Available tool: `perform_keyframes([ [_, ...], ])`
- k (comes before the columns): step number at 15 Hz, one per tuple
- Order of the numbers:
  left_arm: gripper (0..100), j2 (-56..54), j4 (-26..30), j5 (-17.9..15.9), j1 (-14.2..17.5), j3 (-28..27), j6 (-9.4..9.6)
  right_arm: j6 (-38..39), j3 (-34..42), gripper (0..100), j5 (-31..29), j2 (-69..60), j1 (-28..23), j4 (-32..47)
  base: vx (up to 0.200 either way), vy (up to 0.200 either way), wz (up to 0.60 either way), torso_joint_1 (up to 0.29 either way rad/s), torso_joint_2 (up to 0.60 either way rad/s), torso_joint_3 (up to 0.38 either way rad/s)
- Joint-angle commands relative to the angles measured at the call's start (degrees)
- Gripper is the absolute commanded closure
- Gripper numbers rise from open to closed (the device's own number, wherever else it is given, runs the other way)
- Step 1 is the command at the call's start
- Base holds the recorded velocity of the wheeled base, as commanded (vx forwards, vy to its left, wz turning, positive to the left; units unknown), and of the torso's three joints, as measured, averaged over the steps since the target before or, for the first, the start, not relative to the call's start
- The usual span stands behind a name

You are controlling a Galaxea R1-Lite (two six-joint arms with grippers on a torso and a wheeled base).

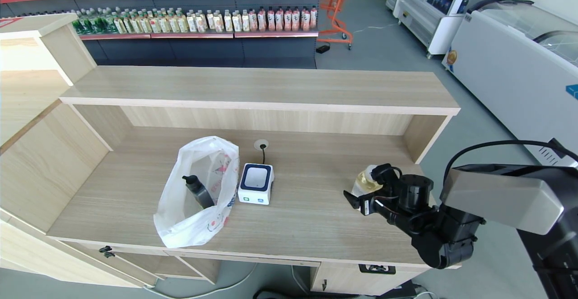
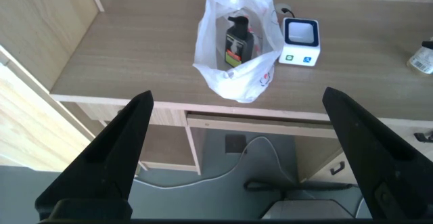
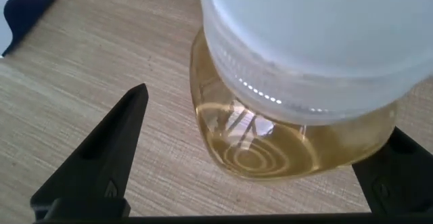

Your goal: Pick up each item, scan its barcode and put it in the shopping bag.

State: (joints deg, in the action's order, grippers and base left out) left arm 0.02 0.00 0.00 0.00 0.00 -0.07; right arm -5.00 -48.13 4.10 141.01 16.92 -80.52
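On the counter (image 1: 311,226), done so far: one item, a dark pump bottle (image 1: 199,193), already sits in the shopping bag (image 1: 224,172), so by my reading its round is finished.
Left to do: a clear bottle of pale yellow liquid with a white cap (image 1: 364,180) stands upright on the wood, not yet lifted, scanned or bagged. I see no other loose item on the counter.
Share done: roughly half, judged from two items in all.
Shopping bag: white plastic with its mouth open, at about 8 o'clock on the counter. It holds the pump bottle, leaning with its pump head toward 11 o'clock; nothing else shows inside.
Scanner (image 1: 256,183): a white box with a dark top, just beside the bag at its 3 o'clock, with nothing held over it.
Yellow bottle's place: well apart from the scanner at its 3 o'clock, near the counter's 3 o'clock edge.
Right gripper (image 1: 366,187): jaws spread wide with the yellow bottle between them. It is not clamped, and I cannot tell whether either finger touches it.
Left gripper (image 2: 238,95): jaws wide apart and holding nothing, off the counter's 6 o'clock edge below the bag.
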Motion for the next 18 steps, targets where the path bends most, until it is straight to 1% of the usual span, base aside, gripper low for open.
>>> perform_keyframes([
  [1,0,-0.02,0.00,0.00,0.00,0.00,-0.01,-1.33,-2.14,0,0.03,1.11,0.13,0.01,0.000,0.000,0.00,0.000,0.00,0.000],
  [3,0,-0.02,0.00,0.00,0.00,0.00,-0.01,-3.09,-3.81,0,0.47,1.64,0.13,0.10,0.000,0.000,0.00,0.000,0.00,0.000],
  [6,0,-0.02,0.00,0.00,0.00,0.00,-0.01,-3.62,-6.01,0,0.47,2.69,0.13,1.42,0.000,0.000,0.00,0.000,0.00,0.000],
  [9,0,-0.02,0.00,0.00,0.00,0.00,-0.01,-6.43,-6.36,0,0.39,3.31,0.13,2.82,0.000,0.000,0.00,0.000,0.00,0.000],
  [15,0,-0.02,0.00,0.00,0.00,0.00,-0.01,-8.62,-6.72,0,0.39,4.19,0.31,1.33,0.000,0.000,0.00,0.000,0.00,0.000],
  [16,0,-0.02,0.00,0.00,0.00,0.00,-0.01,-8.54,-6.98,100,0.39,4.27,0.31,1.33,0.000,0.000,0.00,0.000,0.00,0.000],
  [18,0,-0.02,0.00,0.00,0.00,0.00,-0.01,-8.71,-7.42,100,0.12,4.36,0.31,1.42,0.000,0.000,0.00,0.000,0.00,0.000],
])
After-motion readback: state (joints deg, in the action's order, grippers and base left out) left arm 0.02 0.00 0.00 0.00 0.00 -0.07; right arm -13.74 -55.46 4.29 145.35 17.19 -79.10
